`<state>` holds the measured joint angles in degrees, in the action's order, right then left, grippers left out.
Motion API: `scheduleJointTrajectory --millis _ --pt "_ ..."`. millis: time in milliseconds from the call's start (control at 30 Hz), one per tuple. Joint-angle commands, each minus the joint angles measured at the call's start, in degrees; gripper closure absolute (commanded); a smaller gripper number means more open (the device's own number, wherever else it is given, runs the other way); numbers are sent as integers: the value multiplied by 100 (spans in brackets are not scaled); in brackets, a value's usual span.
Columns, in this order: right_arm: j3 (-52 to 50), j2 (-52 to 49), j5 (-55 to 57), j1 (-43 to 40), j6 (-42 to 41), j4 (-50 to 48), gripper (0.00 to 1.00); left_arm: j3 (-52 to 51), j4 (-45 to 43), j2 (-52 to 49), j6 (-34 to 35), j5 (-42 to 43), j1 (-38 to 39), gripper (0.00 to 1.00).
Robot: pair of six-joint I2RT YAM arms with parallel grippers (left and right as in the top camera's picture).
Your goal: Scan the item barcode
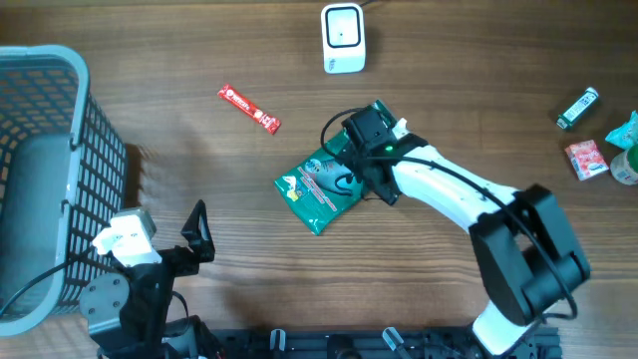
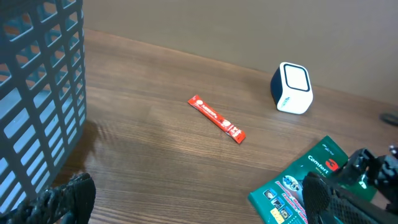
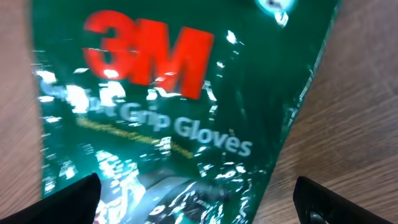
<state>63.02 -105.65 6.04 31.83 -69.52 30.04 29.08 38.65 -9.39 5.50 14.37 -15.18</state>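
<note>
Wooden table (image 1: 199,179) below, right arm (image 1: 449,189) reaches over the glove packet (image 1: 314,194), fingers (image 3: 68,199) spread wide, apparently holding nothing.

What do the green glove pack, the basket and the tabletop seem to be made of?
Glove pack: glossy plastic film; glare streaks and wrinkles show. Basket: likely moulded plastic, matt grey-blue lattice. Tabletop: wood grain, matt; solid wood or laminate cannot be told.

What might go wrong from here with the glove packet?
The right gripper hangs open over the flat, glossy glove packet; closing, it may slip or only crease the film. I see no barcode on the upward face, so the packet may need turning before it faces the scanner.
</note>
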Motion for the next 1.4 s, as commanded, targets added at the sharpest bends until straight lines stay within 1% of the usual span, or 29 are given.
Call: scheduleJointTrajectory --millis 0,67,100,200,233,267,300,333,367,400,467,500,600,633,667,700,767,833,867,900,1067,1167,1200,1267,1300,1333,1367 --pt "177 -114 -94 17 -310 111 1 -4 -17 26 61 -33 -37 0" --pt "238 -144 -96 17 -304 179 1 -4 -17 26 59 -31 -37 0" --pt "238 -317 -195 17 -267 190 1 -4 -17 26 59 -31 -37 0" --pt "264 -1078 -815 17 -190 -4 0 -4 -17 26 61 -31 -37 0" --pt "358 -1351 -1034 11 44 17 1 -4 -17 26 59 -31 -37 0" --pt "496 -1543 -1215 -24 431 66 14 -4 -17 26 61 -31 -37 0" --pt "566 -1572 -1198 -55 566 184 45 -4 -15 26 59 -31 -37 0" --pt "627 -1565 -1097 -81 595 400 74 -4 -17 26 59 -31 -37 0" --pt "756 -1565 -914 -109 658 793 95 -4 -15 26 59 -33 -37 0" --pt "844 -1565 -793 -131 704 1058 95 -4 -17 26 59 -33 -37 0" --pt "1139 -1563 -640 -175 1119 1517 95 -4 -15 26 59 -31 -37 0" --pt "1467 -1521 -599 -221 1394 1829 96 -4 -17 26 59 -31 -37 0" --pt "2094 -883 -494 -289 1373 3099 96 -4 -15 26 59 -31 -37 0" --pt "2247 -511 -256 -289 1373 3512 96 -4 -17 26 61 -31 -37 0" --pt "2315 -214 -33 -289 1375 3698 96 -4 -17 26 59 -31 -37 0" --pt "2334 297 380 -289 1381 3987 96 -4 -17 26 61 -31 -37 0" --pt "2334 831 1209 -289 1392 4439 95 -4 -17 26 59 -31 -37 0" --pt "2334 1134 2140 -289 1386 5101 95 -4 -17 26 59 -31 -37 0" --pt "2334 1180 2459 -289 1456 5386 95 -4 -17 26 61 -31 -37 0" --pt "2334 1178 2498 -289 1600 5560 95 -4 -17 26 61 -31 -37 0" --pt "2334 1126 2361 -286 1598 5578 95 -4 -15 26 59 -31 -37 0" --pt "2334 1045 2387 -282 1976 5571 95 -4 -15 26 59 -31 -37 0" --pt "2334 1008 2516 -282 1956 5672 95 -4 -17 26 59 -31 -37 0" --pt "2334 994 3047 -282 1392 6085 95 -4 -17 26 59 -33 -37 0" --pt "2332 994 3353 -282 1252 6131 95 -4 -17 26 59 -31 -37 0" --pt "2332 981 3617 -280 1318 5888 95 -4 -17 26 59 -31 -37 0" --pt "2332 981 3244 -278 1624 5390 95 -4 -17 26 61 -31 -37 0"
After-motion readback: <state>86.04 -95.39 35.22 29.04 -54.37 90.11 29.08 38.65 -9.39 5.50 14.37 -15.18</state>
